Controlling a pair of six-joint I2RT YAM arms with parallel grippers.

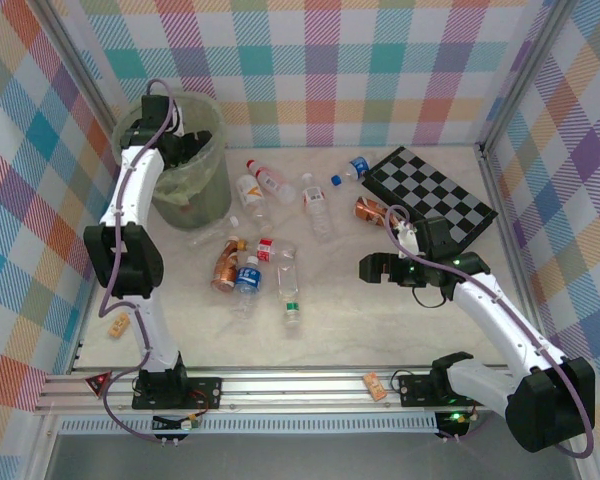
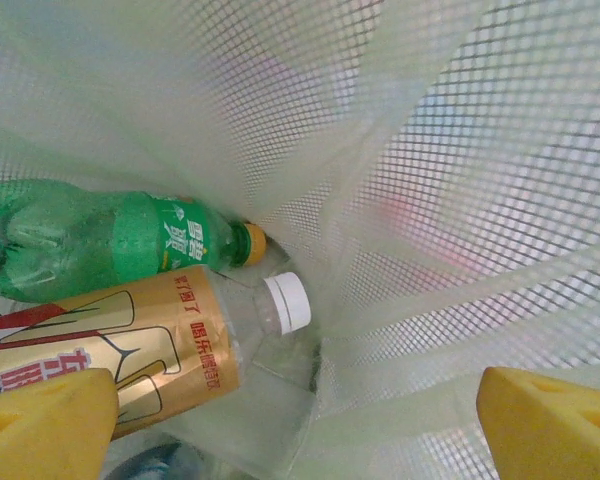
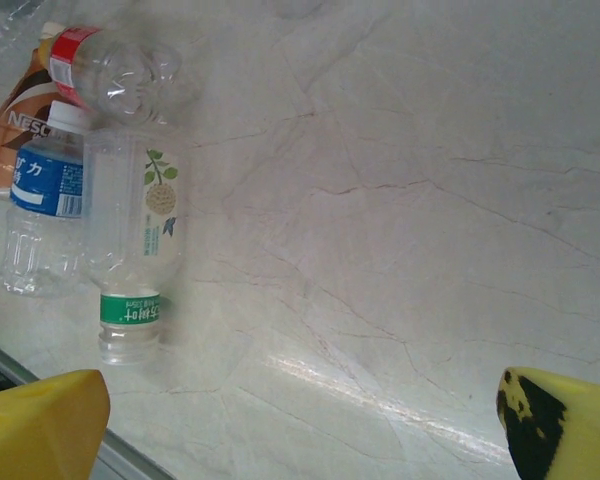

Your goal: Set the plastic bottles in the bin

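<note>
The bin [image 1: 208, 190], pale green with a liner, stands at the back left. My left gripper [image 1: 184, 150] hangs inside its mouth, open and empty. In the left wrist view the gripper [image 2: 295, 420] looks down on a green bottle [image 2: 100, 240] and a tan-labelled, white-capped bottle [image 2: 180, 350] lying in the bin. Several plastic bottles lie on the table, among them a blue-labelled one [image 1: 247, 281] and a clear one with a green label [image 1: 289, 287]. My right gripper [image 1: 376, 268] hovers open right of them. In the right wrist view the gripper [image 3: 300, 420] has that clear bottle [image 3: 135, 250] to its left.
A black-and-white checkerboard [image 1: 432, 196] lies at the back right, with an amber bottle [image 1: 369, 210] and a blue-labelled bottle [image 1: 354, 169] beside it. Plaid walls close in three sides. A metal rail [image 1: 280, 388] runs along the front edge.
</note>
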